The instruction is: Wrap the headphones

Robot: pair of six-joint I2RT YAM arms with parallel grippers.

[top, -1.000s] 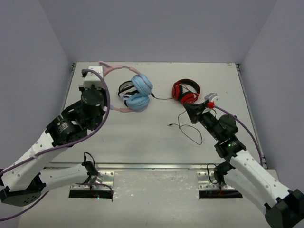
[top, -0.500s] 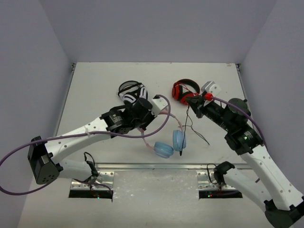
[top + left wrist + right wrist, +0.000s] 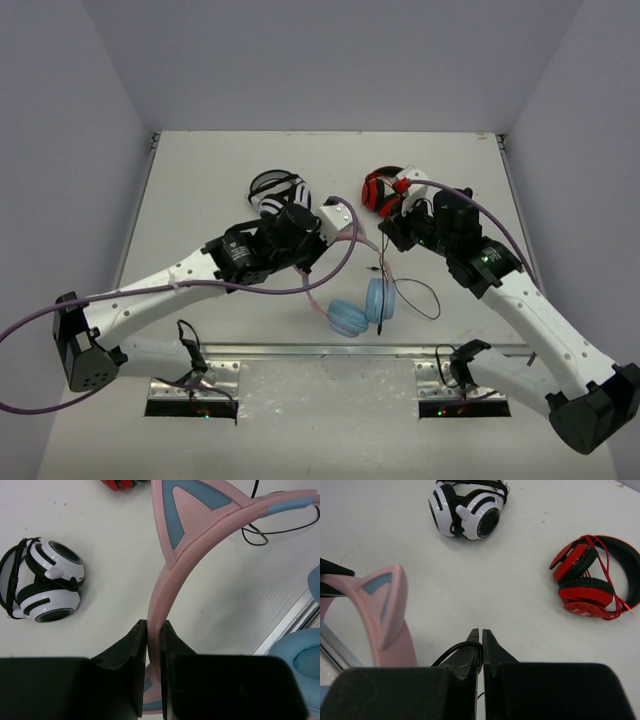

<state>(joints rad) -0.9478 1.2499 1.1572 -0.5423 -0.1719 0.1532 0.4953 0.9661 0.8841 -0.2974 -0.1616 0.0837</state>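
Left wrist, pink cat-eared headphones (image 3: 186,517), blue earcups (image 3: 302,655), left tool (image 3: 154,630) clamping headband (image 3: 167,580), right tool (image 3: 481,636) pinching cable (image 3: 451,655)

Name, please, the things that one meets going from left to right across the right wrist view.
pink cat-ear headphones → black-and-white headphones → red-and-black headphones

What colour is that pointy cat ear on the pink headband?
The cat ear is pink with a blue-grey triangle inside. It shows best in the left wrist view.
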